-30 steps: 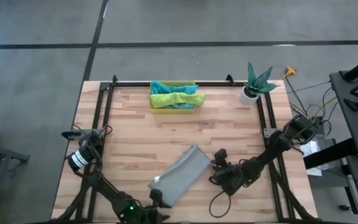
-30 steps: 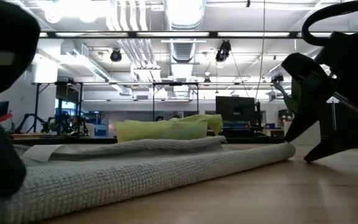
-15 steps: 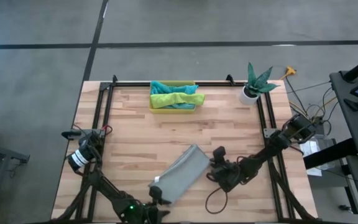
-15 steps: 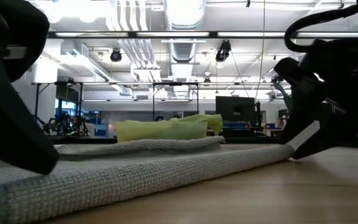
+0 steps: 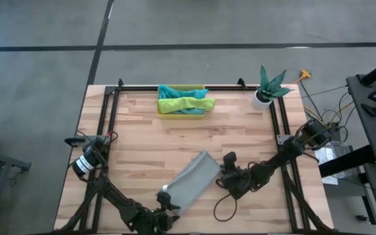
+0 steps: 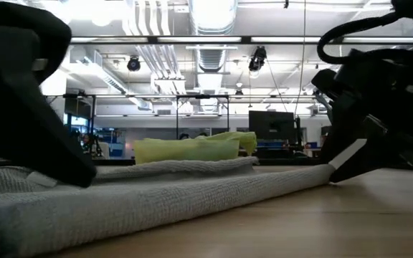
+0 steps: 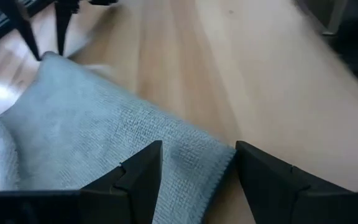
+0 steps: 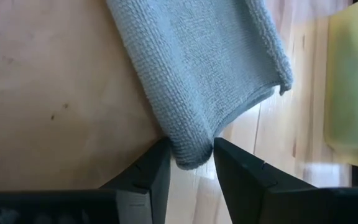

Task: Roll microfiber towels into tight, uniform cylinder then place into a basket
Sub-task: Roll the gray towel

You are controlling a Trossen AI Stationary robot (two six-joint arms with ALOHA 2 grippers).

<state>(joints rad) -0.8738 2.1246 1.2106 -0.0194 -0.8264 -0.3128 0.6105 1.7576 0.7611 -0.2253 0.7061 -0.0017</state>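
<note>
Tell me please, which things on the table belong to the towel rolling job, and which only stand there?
Belong to the job:
- grey towel, both ends between grippers
- left gripper, jaws open around one corner
- right gripper, jaws pinching the other end
- yellow basket at the far edge
- teal towel and lime green towel in it

Only standing there:
- potted plant, far right corner
</note>
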